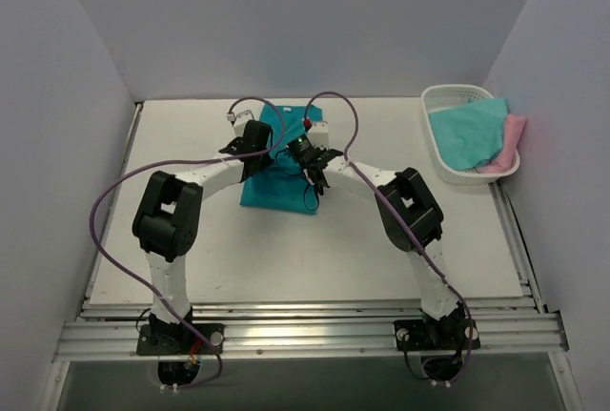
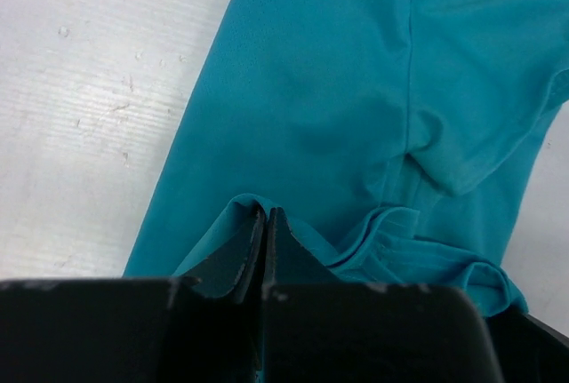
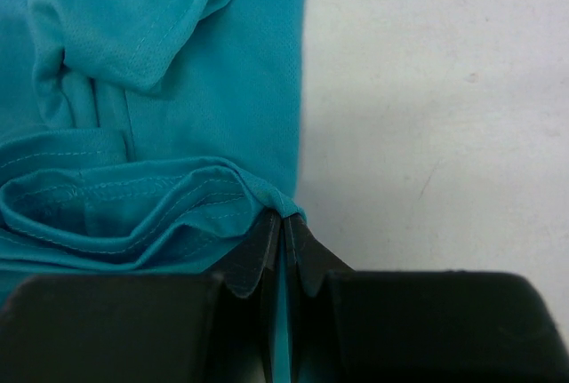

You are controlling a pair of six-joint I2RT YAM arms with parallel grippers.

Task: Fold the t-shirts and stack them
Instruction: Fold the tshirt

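Left and right jaws each pinch the teal t-shirt [image 1: 272,192] at its edge. Cloth is soft and limp; hold near corners.

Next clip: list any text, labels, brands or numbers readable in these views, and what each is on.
None can be read in any view.
The teal tee shows plain cloth, no print or tag.
The aqua tee, pink tee and basket show no markings from above.
The table bears no signs.
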